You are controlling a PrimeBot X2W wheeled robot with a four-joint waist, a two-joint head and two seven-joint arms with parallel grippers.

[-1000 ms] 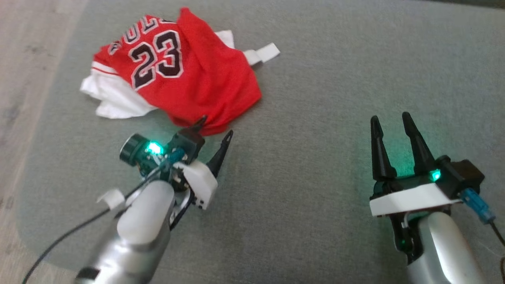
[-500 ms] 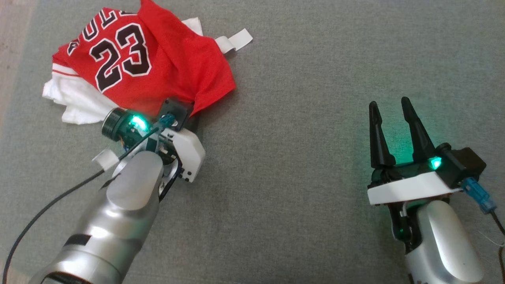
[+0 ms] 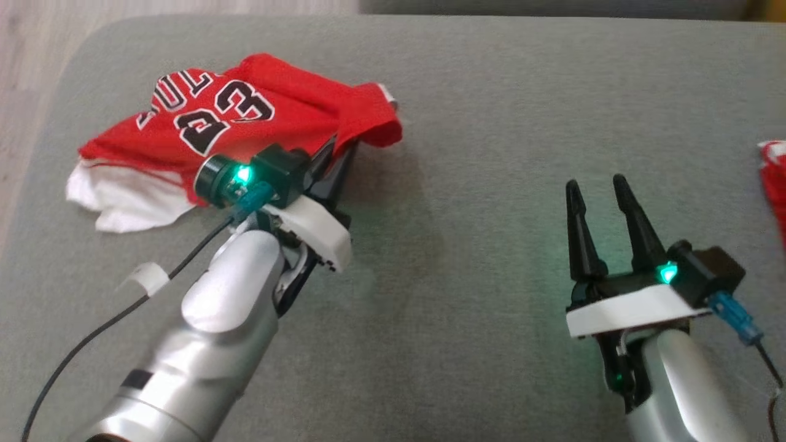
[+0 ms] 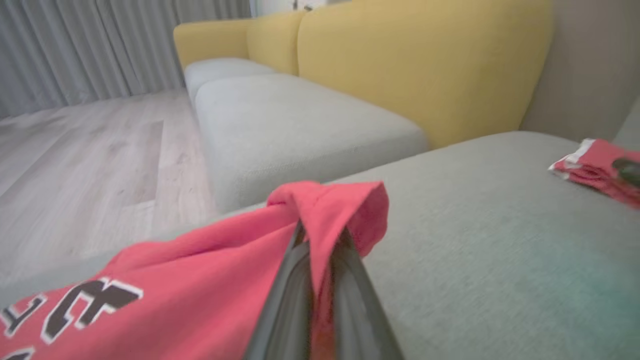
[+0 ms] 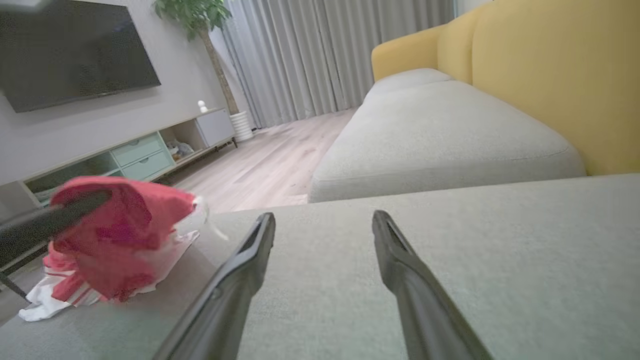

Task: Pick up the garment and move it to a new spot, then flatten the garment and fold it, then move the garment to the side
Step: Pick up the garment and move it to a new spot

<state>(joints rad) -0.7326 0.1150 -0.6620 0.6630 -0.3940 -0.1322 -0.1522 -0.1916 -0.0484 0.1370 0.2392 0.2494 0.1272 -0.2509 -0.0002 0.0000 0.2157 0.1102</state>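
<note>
The garment [image 3: 202,126] is a red jersey with a black 23 and white lining, crumpled at the upper left of the grey cushion [image 3: 466,123]. My left gripper [image 3: 341,150] is shut on its right-hand red edge, which is lifted off the cushion. In the left wrist view the two fingers pinch a fold of the red garment [image 4: 330,210] between them. From the right wrist view the garment [image 5: 115,235] hangs bunched at the left. My right gripper [image 3: 594,187] stands open over bare cushion at the lower right, and its fingers [image 5: 240,270] hold nothing.
Another red and white cloth [image 3: 775,184] lies at the cushion's right edge. Wooden floor [image 3: 37,73] runs along the left. A yellow sofa back [image 4: 425,65] and more grey seat cushions [image 4: 300,125] lie beyond.
My left gripper went from open beside the garment's near edge to shut on it and has raised that edge. The head camera has shifted. My right gripper stays open.
</note>
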